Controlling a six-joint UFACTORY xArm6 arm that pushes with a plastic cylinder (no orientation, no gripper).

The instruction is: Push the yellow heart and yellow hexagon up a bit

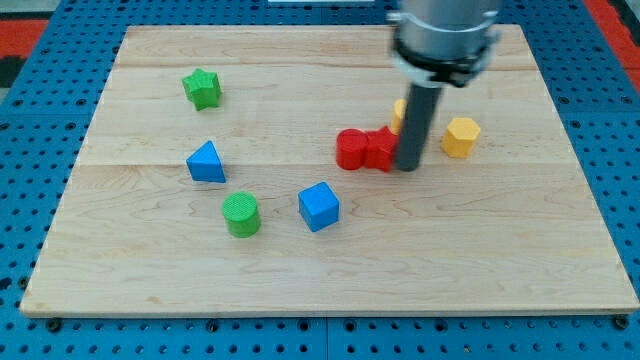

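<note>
The yellow hexagon [461,136] sits on the wooden board [320,260] at the view's right. A second yellow block [399,112], mostly hidden behind the rod, peeks out to its left; its shape cannot be made out. My tip [408,167] rests just below that hidden yellow block and left of the hexagon. It stands against the right end of a red block pair [364,149].
A green star [202,89] lies at upper left. A blue triangle [206,162], a green cylinder [241,214] and a blue cube [319,206] lie left of centre. Blue pegboard surrounds the board.
</note>
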